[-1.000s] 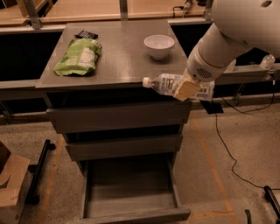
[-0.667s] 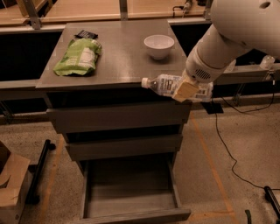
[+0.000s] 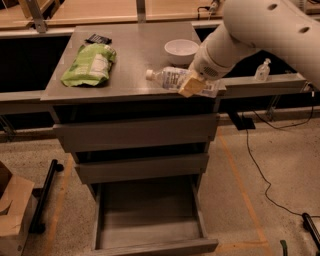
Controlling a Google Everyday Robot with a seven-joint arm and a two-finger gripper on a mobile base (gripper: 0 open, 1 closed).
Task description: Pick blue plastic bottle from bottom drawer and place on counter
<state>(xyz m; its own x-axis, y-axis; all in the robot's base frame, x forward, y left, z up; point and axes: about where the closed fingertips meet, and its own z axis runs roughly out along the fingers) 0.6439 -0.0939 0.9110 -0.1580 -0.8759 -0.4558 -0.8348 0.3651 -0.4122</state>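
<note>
Hand (image 3: 192, 85): at the end of the white arm (image 3: 250, 35), which comes in from the upper right, set low over the front right part of the table (image 3: 135, 60); pinching the blue plastic bottle (image 3: 169, 78), one tan finger (image 3: 190, 87) pressed across its near side, the other hidden behind it. Blue plastic bottle: lying on its side in that grip, white cap (image 3: 149, 75) pointing left, pale label facing up, its body over the table near the front edge; whether it touches the surface cannot be told. Table: grey, smooth top of the three-drawer cabinet. Bowl (image 3: 181, 50): white, upright, on the table just behind the bottle and close beside the arm. Green bag (image 3: 90, 65): flat on the left half of the table, well apart from the bottle. Small dark packet (image 3: 98, 39): just behind the green bag, toward the back edge. Bottom drawer (image 3: 150, 247): pulled far out toward the camera, its grey floor and side walls in plain view. Two upper drawers (image 3: 135, 132): above it, flat grey handleless fronts with a dark gap between them. Pump-top bottle (image 3: 262, 71): small, clear, upright on the grey ledge to the right of the cabinet. Cardboard box (image 3: 12, 215): on the floor at the lower left. Black cable (image 3: 255, 165): trailing across the floor on the right. Wooden tabletop (image 3: 100, 10): light, behind the cabinet.
</note>
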